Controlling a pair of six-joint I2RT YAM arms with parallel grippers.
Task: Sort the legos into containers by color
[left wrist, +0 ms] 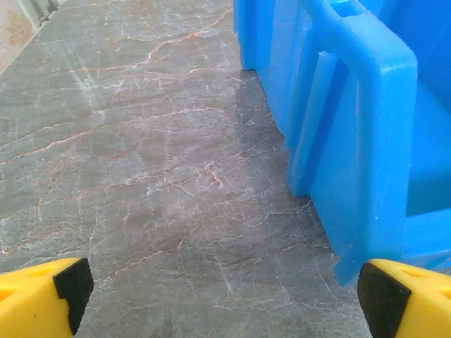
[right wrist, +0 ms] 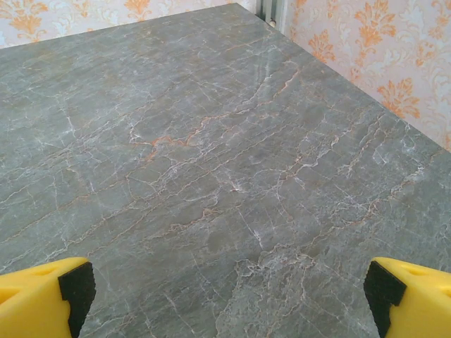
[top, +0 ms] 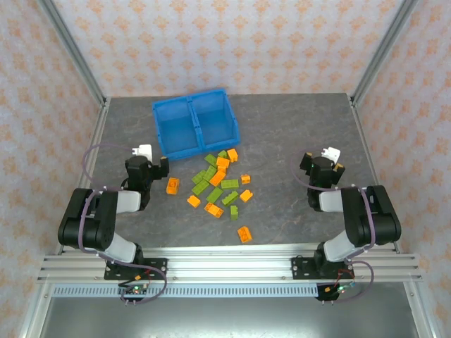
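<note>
Left gripper (left wrist: 222, 289) and right gripper (right wrist: 225, 289) both gape wide, empty. The bin (top: 195, 120) corner at left's 1 o'clock looks close, so it might get clipped reaching for the legos (top: 222, 186).

I see glossy blue plastic on the bin (left wrist: 366, 141) right of my left gripper (left wrist: 222, 299); table (left wrist: 141, 176) smooth, marbled grey, faint sheen.

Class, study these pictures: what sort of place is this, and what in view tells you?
Probably a robotics lab test cell, not a home. Two robot arms are bolted to a metal rail at a grey stone-patterned table, and patterned panels on an aluminium frame wall it in.
</note>
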